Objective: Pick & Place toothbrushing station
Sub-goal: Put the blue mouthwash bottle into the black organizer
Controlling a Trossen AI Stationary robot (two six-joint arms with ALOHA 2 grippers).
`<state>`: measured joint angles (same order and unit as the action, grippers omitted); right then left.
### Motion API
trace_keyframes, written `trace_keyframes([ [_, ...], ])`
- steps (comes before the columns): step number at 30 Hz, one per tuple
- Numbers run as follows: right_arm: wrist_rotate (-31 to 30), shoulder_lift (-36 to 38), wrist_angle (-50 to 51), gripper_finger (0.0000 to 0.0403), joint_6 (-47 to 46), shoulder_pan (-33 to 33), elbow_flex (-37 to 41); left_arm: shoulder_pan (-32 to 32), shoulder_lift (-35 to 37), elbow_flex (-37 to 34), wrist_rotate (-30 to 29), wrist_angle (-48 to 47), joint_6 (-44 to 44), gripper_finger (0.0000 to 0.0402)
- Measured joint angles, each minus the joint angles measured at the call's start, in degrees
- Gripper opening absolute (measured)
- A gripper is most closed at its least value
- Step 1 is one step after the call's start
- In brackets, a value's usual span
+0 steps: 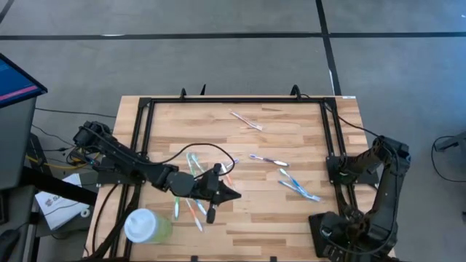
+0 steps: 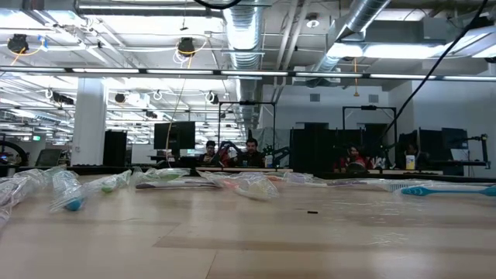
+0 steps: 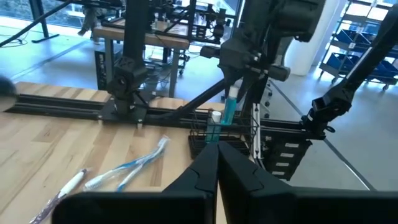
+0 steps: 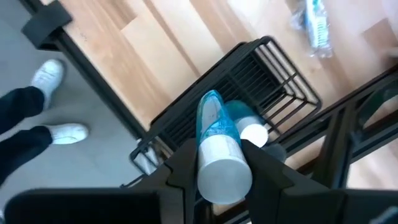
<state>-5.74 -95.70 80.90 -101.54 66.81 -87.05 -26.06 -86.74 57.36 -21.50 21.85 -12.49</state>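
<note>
The toothbrushing station (image 4: pixel 261 78), a black wire holder with a grid top, stands at the table's right edge and also shows in the left wrist view (image 3: pixel 219 134). A blue item with a white cap (image 4: pixel 252 130) stands in it. My right gripper (image 4: pixel 221 168) hangs above it, pointing down, shut on a blue tube with a white end (image 4: pixel 214 140). In the high view the right gripper (image 1: pixel 341 169) covers the station. My left gripper (image 1: pixel 231 194) is over the table's near middle, shut (image 3: pixel 217 158), with nothing between its fingers. My right gripper pinches the blue tube by its white upper end (image 4: pixel 217 149) between its two fingers. The fingers come from above, pointing down. The tube stands upright, and its lower end (image 4: pixel 210 99) reaches the station's grid top; whether it is inside, I cannot tell.
Several wrapped toothbrushes lie near my left gripper (image 1: pixel 191 207), mid-table (image 1: pixel 271 161), further right (image 1: pixel 298 189) and at the far side (image 1: pixel 246 121). A pale green cup with a white lid (image 1: pixel 145 225) stands near left. Black rails (image 1: pixel 237 100) frame the table. A person's legs (image 4: pixel 37 106) show beyond the near edge.
</note>
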Motion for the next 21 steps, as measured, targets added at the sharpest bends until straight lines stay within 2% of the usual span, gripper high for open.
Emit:
trace_keyframes([
  [21,1.2,-3.2,-4.1,0.0088,-1.4,1.4,0.2,0.0,0.0,0.0,0.0,0.1,-1.6,0.0001],
])
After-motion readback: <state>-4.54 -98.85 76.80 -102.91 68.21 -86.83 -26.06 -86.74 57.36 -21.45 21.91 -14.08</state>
